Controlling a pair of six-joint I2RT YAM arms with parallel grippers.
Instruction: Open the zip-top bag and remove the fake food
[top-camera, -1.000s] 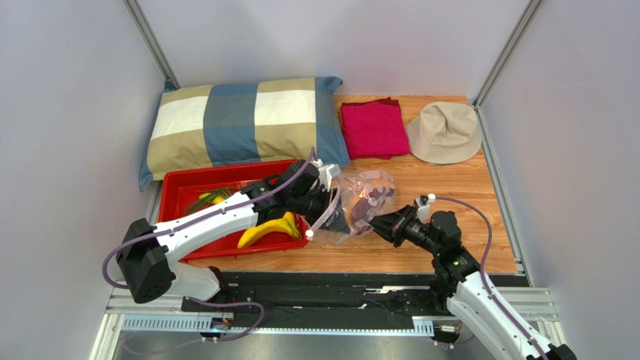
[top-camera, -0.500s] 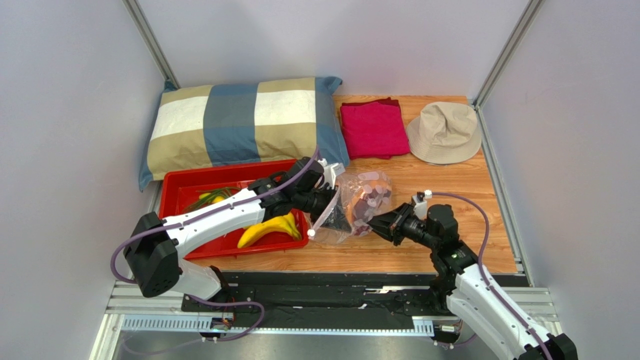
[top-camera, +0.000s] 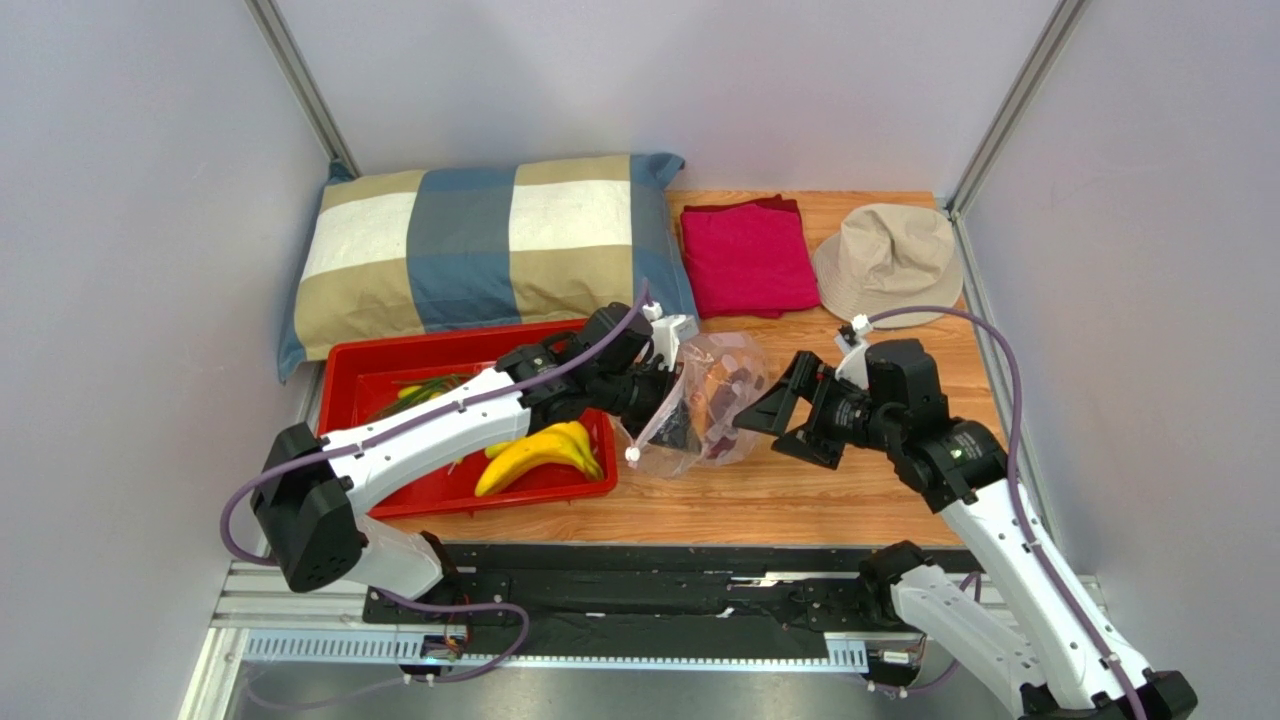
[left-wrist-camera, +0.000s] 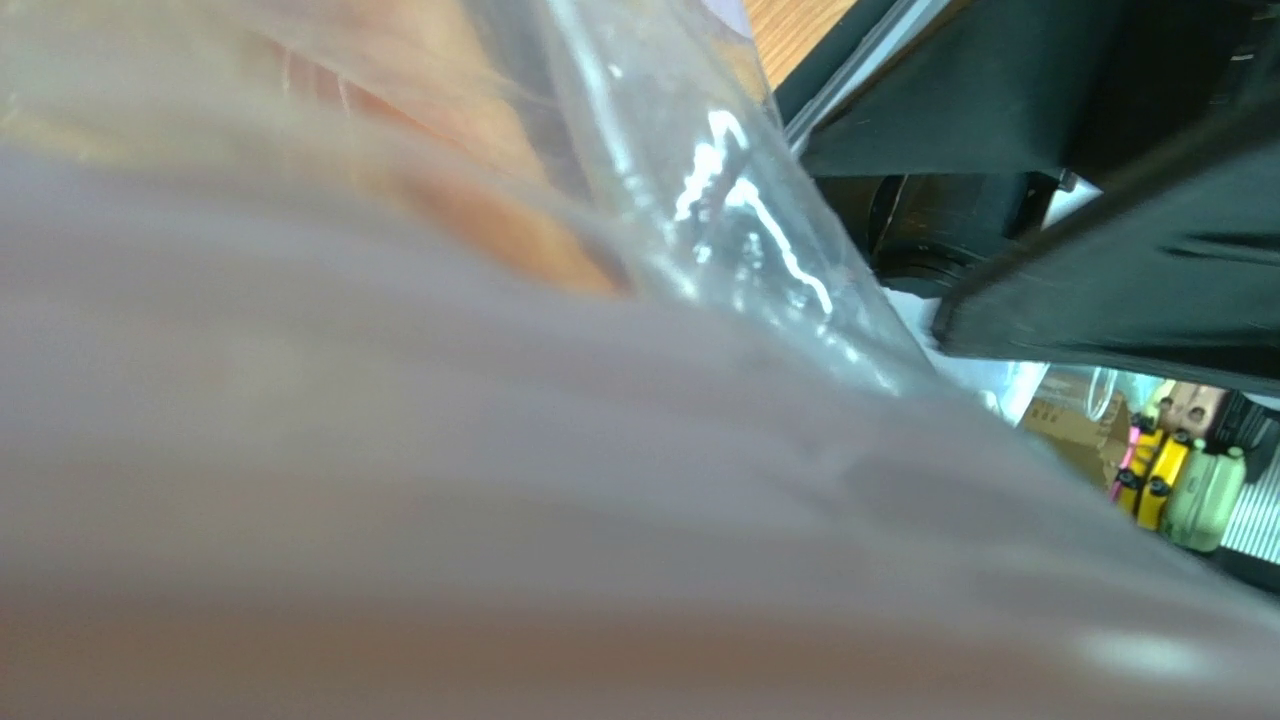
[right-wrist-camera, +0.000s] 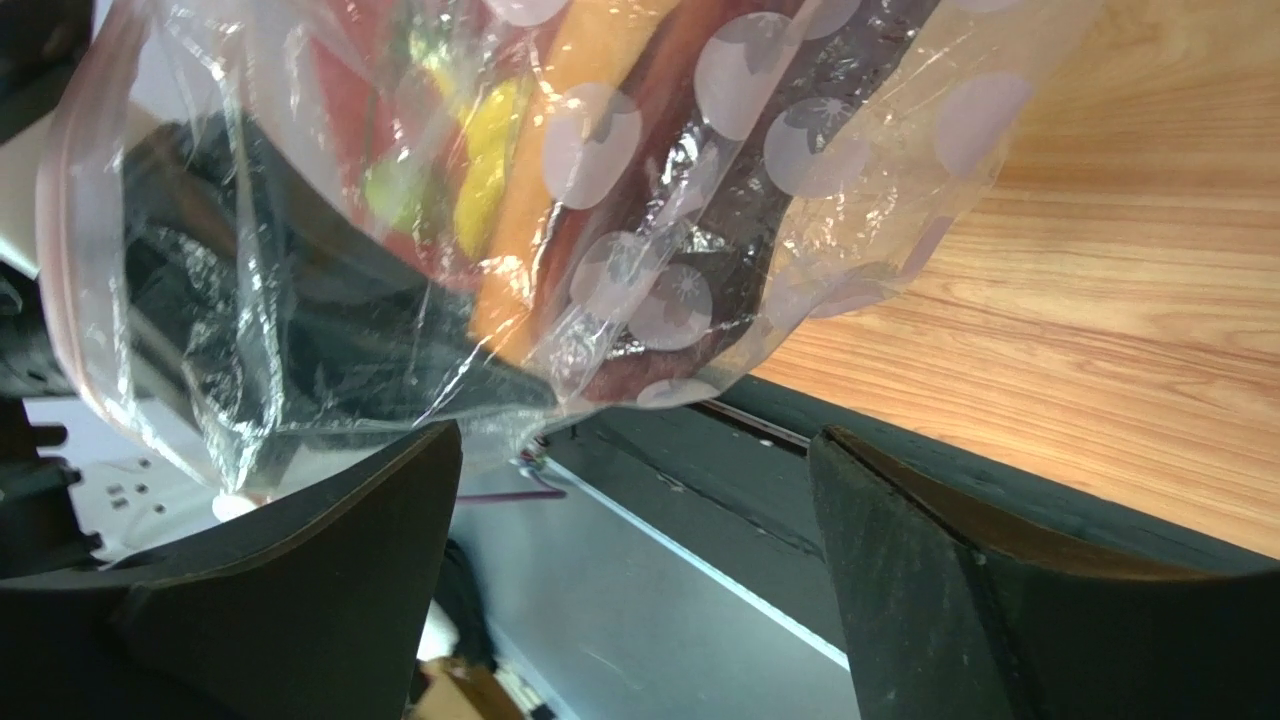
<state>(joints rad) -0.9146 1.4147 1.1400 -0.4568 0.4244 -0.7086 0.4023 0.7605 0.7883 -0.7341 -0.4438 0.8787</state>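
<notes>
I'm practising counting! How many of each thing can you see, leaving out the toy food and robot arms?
Blue-and-beige checked fabric pillow: 1
Folded crimson cloth: 1
Beige fabric bucket hat: 1
Red plastic tray: 1
Clear dotted plastic zip-top bag: 1
Total: 5

Walls: we see 3 plain, pale grey panels, 1 at the back and 1 on each side.
Corner struts: 2 slanted metal struts stand where the back panel meets the sides.
Desk: we see orange-brown wood with the grain running left to right.
Near edge: a black strip, then a slotted metal rail.
Light: soft and even; we find only faint shadows.
</notes>
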